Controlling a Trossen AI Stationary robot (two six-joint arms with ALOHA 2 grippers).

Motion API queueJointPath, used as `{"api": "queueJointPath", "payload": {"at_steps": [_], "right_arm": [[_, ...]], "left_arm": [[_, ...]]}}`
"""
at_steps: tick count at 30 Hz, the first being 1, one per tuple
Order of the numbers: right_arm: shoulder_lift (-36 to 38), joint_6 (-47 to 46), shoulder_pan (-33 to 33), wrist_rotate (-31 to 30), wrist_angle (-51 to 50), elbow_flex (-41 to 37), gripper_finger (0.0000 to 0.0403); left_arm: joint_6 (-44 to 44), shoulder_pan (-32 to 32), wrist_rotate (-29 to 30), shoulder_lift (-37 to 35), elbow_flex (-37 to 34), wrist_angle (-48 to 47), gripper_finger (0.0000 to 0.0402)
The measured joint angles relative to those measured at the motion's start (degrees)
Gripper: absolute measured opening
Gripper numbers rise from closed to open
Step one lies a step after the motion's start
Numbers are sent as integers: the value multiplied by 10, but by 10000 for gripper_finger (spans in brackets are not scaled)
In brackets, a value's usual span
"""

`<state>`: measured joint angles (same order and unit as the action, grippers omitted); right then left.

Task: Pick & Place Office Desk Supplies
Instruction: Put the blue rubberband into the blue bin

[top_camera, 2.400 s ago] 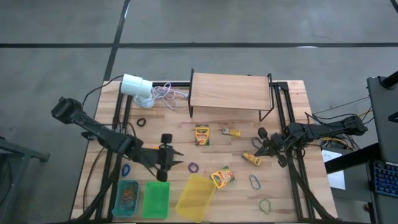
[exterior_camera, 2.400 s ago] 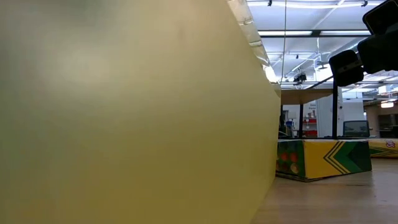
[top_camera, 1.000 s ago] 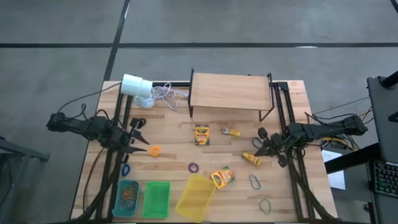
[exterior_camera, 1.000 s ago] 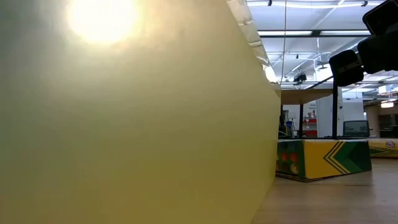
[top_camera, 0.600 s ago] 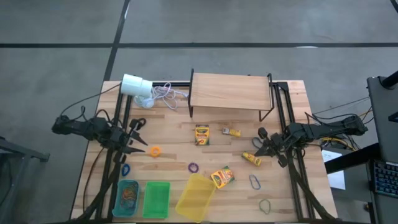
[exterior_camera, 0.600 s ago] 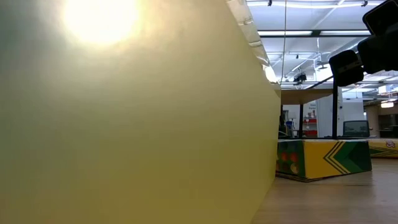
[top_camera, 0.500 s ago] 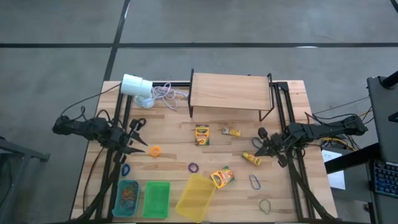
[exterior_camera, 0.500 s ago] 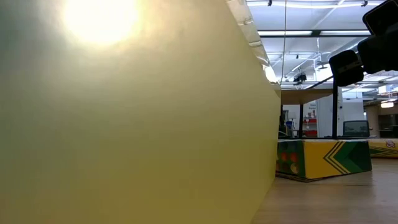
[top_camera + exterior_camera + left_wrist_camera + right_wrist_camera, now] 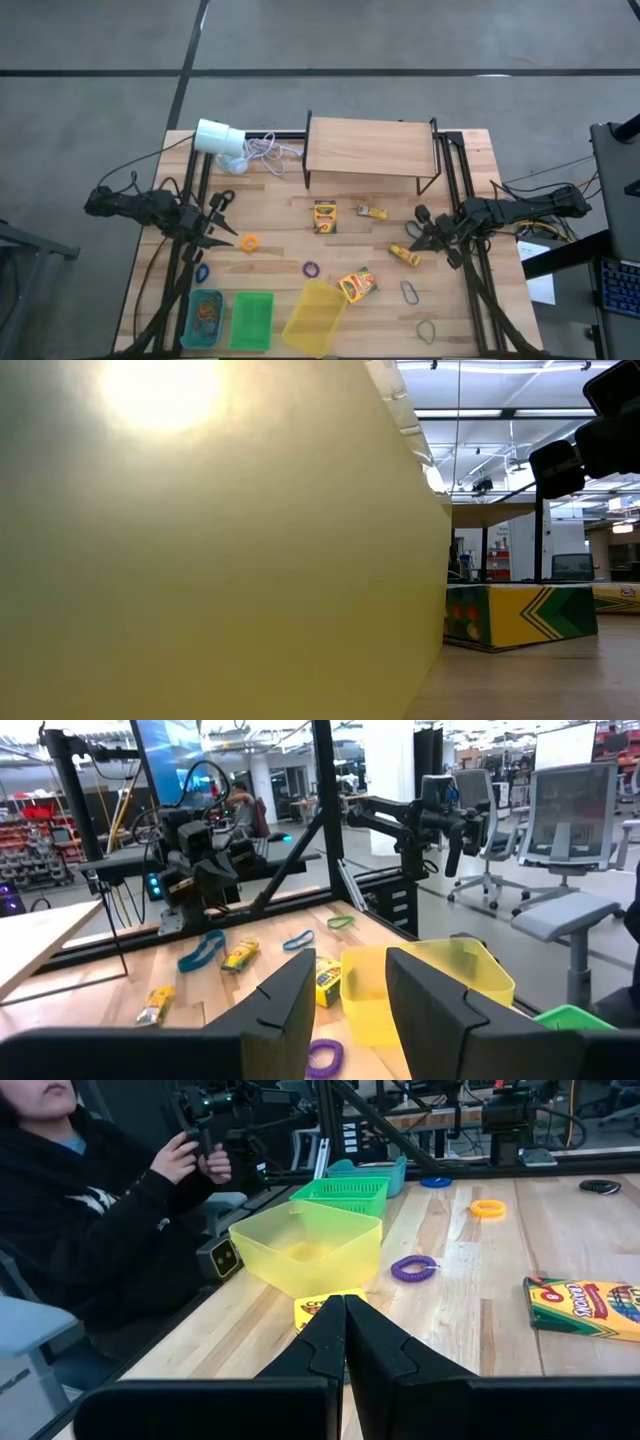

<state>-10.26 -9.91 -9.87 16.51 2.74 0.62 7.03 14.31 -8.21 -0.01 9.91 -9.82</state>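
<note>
Orange rubber-band loop (image 9: 249, 242) lay loose on wooden surface (image 9: 270, 215), just beside left hand (image 9: 226, 241) — fingers parted, gripping nothing, raised well clear of table. Right hand (image 9: 420, 238) closed, empty, waited near yellow packet (image 9: 404, 256). Blue bin (image 9: 205, 317) held sorted loops — likely destination.

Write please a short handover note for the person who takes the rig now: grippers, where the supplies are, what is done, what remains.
Left gripper: open, empty, beside the orange band.
Right gripper: shut, empty, near a yellow packet.
Done: some bands lie in the blue basket.
Left: green basket and yellow bin hold nothing visible. Two crayon boxes, the packets and loose bands remain on the table.
</note>
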Motion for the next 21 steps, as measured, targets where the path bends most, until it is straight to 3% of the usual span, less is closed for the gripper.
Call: {"api": "queueJointPath", "payload": {"at_steps": [21], "right_arm": [[0,0,0,0,0,0,8]], "left_arm": [[0,0,0,0,0,-92,127]]}}
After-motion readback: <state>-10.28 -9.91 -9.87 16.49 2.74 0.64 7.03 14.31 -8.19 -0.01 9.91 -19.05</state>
